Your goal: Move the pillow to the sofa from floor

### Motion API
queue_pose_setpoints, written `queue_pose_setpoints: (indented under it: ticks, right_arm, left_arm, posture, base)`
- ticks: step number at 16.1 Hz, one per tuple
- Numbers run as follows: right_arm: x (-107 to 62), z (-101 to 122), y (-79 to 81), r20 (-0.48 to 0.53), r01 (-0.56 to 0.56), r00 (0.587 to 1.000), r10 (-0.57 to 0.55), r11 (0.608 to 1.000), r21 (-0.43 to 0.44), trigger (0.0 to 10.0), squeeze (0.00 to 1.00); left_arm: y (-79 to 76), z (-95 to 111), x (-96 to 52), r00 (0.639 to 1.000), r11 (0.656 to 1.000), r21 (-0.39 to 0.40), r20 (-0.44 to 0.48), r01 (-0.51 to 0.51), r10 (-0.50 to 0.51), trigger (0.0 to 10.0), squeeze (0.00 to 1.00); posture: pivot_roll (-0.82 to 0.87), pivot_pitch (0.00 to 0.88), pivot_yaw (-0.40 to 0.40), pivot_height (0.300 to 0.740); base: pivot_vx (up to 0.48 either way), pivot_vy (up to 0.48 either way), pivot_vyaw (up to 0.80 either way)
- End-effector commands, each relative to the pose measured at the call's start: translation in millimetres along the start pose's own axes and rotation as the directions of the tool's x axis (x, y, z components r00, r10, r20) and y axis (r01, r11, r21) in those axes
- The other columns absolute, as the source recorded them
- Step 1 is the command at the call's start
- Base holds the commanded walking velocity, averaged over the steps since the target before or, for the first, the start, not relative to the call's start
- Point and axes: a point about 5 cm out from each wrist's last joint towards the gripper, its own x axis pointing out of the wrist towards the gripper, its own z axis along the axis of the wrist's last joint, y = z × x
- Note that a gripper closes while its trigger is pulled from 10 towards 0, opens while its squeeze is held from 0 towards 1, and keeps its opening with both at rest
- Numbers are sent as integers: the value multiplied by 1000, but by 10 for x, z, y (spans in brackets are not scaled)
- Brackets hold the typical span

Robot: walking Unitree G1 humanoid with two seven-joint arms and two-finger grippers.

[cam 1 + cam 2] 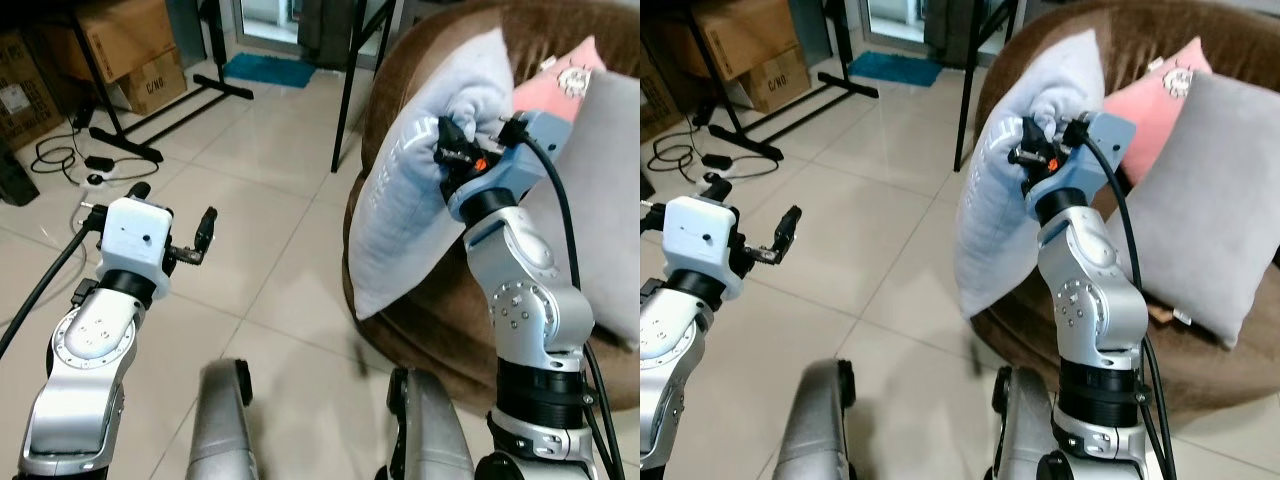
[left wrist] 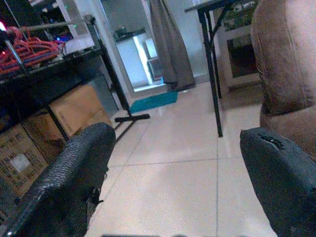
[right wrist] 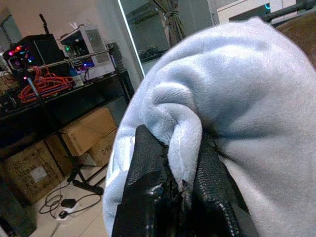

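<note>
The right pincer (image 1: 470, 145) pinches the pillow (image 1: 420, 190) upright beside the sofa's edge; the left pincer (image 1: 175, 225) waits spread.

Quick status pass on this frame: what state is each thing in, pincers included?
Blue pillow: off the floor, pinched by a fold, hanging against the sofa's front edge.
Right pincer: shut on the blue pillow.
Left pincer: open, holding nothing, over the floor tiles.
Sofa: brown, with pillows on it.
Pink pillow: propped against the sofa back.
Grey pillow: leaning upright on the sofa.
</note>
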Motion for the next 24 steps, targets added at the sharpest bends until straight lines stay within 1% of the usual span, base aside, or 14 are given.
queue_pose_setpoints:
  ticks: [1,3,7,11,13,16,22,24]
  right_arm:
    - [0,-84,-39,-44,30,999,-30,999,-16,10000,0]
    - [-3,-96,-47,-49,33,998,-35,999,-29,10000,0]
    - [-49,-124,-117,-57,63,996,-65,997,-39,10000,0]
    - [-82,-140,-129,-57,74,995,-77,996,-47,10000,0]
    - [-95,-144,-135,-55,80,995,-82,996,-47,10000,0]
    - [-102,-147,-144,-53,87,995,-89,995,-46,10000,0]
    - [-100,-142,-134,-41,86,995,-88,995,-44,10000,0]
    - [-90,-117,-85,-22,55,998,-56,998,-22,10000,0]
  left_arm:
    - [-21,-16,20,1000,1000,9,1,-1,1,10000,0]
    - [-29,-22,25,1000,1000,5,5,-2,2,10000,0]
    - [-47,-22,17,1000,1000,-3,11,3,-3,10000,0]
    - [-70,-10,10,1000,999,-33,22,20,-19,10000,0]
    - [-68,-2,26,999,999,-18,27,28,-27,10000,0]
    - [-71,0,32,999,999,-17,32,31,-30,10000,0]
    - [-74,10,36,998,999,-19,49,42,-41,10000,0]
    - [-90,27,45,996,998,-33,64,58,-56,10000,0]
  posture:
    - [73,0,-40,575]
    - [70,0,-35,595]
    - [67,0,-31,640]
    - [60,0,-14,680]
    - [57,0,-9,705]
    - [58,0,-9,735]
    - [59,0,-9,740]
    - [58,0,-9,740]
  base:
    - [0,0,0]
    - [0,0,0]
    - [0,0,0]
    - [0,0,0]
    - [0,0,0]
    - [0,0,0]
    - [0,0,0]
    - [0,0,0]
